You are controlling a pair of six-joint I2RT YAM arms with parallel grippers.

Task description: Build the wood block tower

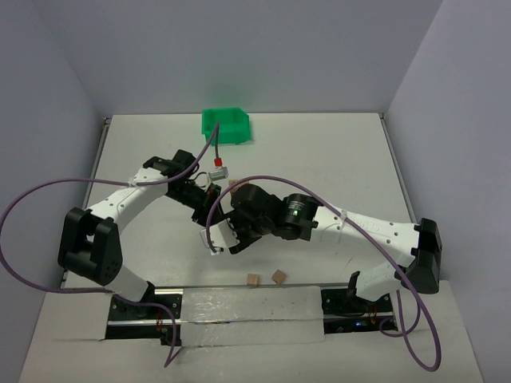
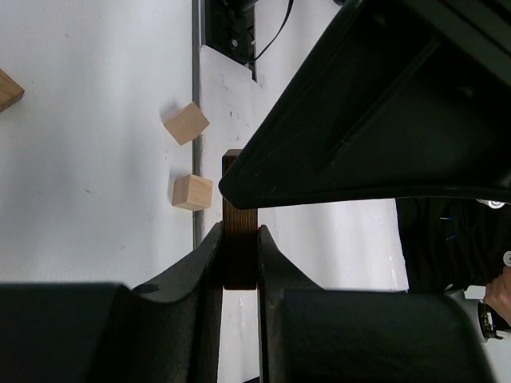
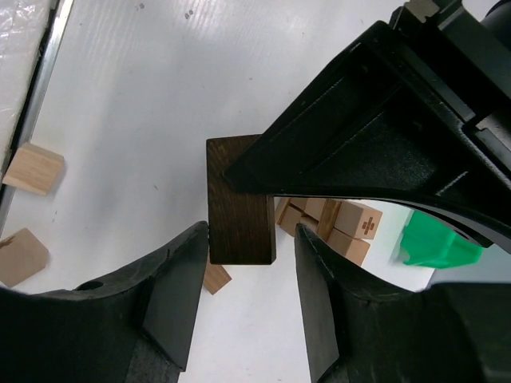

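Note:
My left gripper [image 2: 239, 233] is shut on a dark brown wood block [image 2: 239, 247] and holds it above the table. The same block [image 3: 238, 209] hangs between my right gripper's [image 3: 251, 239] open fingers: the left finger is close against it and a gap shows on the right. The two grippers meet mid-table, left [image 1: 204, 198] and right [image 1: 223, 234]. The wood block tower [image 3: 345, 223], a small cluster of tan blocks, one marked with a brown cross, stands behind them. It is mostly hidden in the top view [image 1: 232, 183].
Two loose tan cubes [image 1: 253, 279] [image 1: 279, 276] lie near the front rail, also in the left wrist view [image 2: 186, 123] [image 2: 192, 192]. Another tan piece [image 3: 215, 279] lies under the held block. The green bin [image 1: 226, 125] stands at the back.

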